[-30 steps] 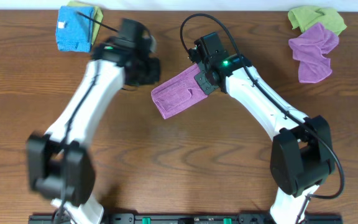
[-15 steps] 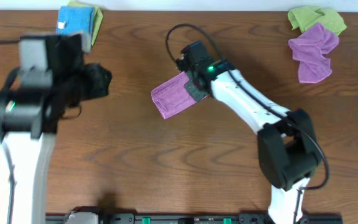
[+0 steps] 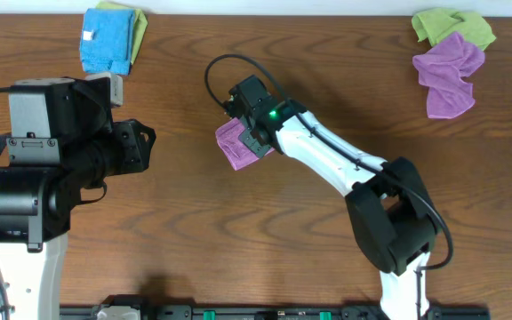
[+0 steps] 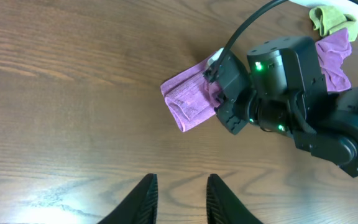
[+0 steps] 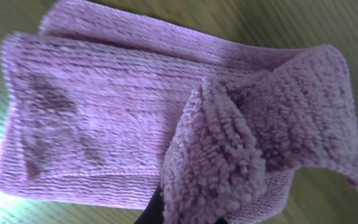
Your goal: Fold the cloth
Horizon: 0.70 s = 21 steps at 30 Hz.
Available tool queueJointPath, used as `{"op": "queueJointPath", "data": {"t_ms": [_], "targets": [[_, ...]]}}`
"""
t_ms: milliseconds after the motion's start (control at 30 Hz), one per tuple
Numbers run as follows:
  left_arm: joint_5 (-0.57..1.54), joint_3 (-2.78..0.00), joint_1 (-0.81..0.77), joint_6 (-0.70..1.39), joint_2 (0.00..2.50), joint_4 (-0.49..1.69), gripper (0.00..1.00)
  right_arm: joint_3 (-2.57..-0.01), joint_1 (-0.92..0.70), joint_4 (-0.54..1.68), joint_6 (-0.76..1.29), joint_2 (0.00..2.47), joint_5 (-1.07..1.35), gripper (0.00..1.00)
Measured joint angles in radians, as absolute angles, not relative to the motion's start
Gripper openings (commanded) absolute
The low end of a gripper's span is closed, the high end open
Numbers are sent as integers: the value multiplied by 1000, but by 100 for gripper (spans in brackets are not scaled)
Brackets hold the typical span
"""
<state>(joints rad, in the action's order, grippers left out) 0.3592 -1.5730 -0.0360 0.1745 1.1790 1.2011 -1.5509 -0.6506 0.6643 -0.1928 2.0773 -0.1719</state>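
currently the right gripper is clenched on one edge of the cloth. the cloth lies partly folded on the wooden table near its centre, extending from the jaws toward the left arm's side. the left gripper hangs well apart, fingers slightly parted, holding nothing.

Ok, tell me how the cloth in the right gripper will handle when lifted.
Likely floppy: the cloth droops and bunches where the right gripper pinches it. Probably light: one pinched edge carries a whole flap. Its fuzzy pile should grip the table rather than slide.
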Motion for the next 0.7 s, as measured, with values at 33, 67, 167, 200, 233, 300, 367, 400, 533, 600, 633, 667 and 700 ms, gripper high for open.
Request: {"op": "queueJointPath", "data": {"t_ms": [33,67,167,200,233,300,367,400,533,600,633,667,700], "targets": [[360,-1573,-36,174,1179,1201,29,-1551,-658,664,-193,2077,-170,1],[360,-1573,-36,174,1179,1201,29,-1551,-665,664,-193,2077,-168,1],[360,-1573,-36,172,1179,1201,30,-1551,-679,664,-194,2077,-163,1],[360,-1573,-36,168,1179,1201,30,-1551,-685,665,-196,2077,-160,1],[360,-1573,-36,164,1179,1201,30,-1551,-689,665,-197,2078,-157,1],[360,-1573,-36,156,1179,1201,30,-1551,-697,667,-202,2079,-155,1],[360,-1573,-36,155,1179,1201,31,-1551,-706,668,-207,2081,-154,1],[360,-1573,-36,155,1179,1201,31,-1551,-712,669,-214,2083,-154,1],[359,-1573,-36,150,1179,1200,31,-1551,-748,669,-231,2088,-186,1],[355,-1573,-36,148,1179,1200,33,-1551,-764,669,-238,2088,-220,1],[352,-1573,-36,146,1179,1199,34,-1551,-776,669,-244,2088,-243,1],[351,-1573,-36,144,1179,1196,34,-1551,-783,669,-249,2088,-259,1],[348,-1573,-36,141,1179,1191,34,-1551,-790,668,-252,2088,-273,1]]}}
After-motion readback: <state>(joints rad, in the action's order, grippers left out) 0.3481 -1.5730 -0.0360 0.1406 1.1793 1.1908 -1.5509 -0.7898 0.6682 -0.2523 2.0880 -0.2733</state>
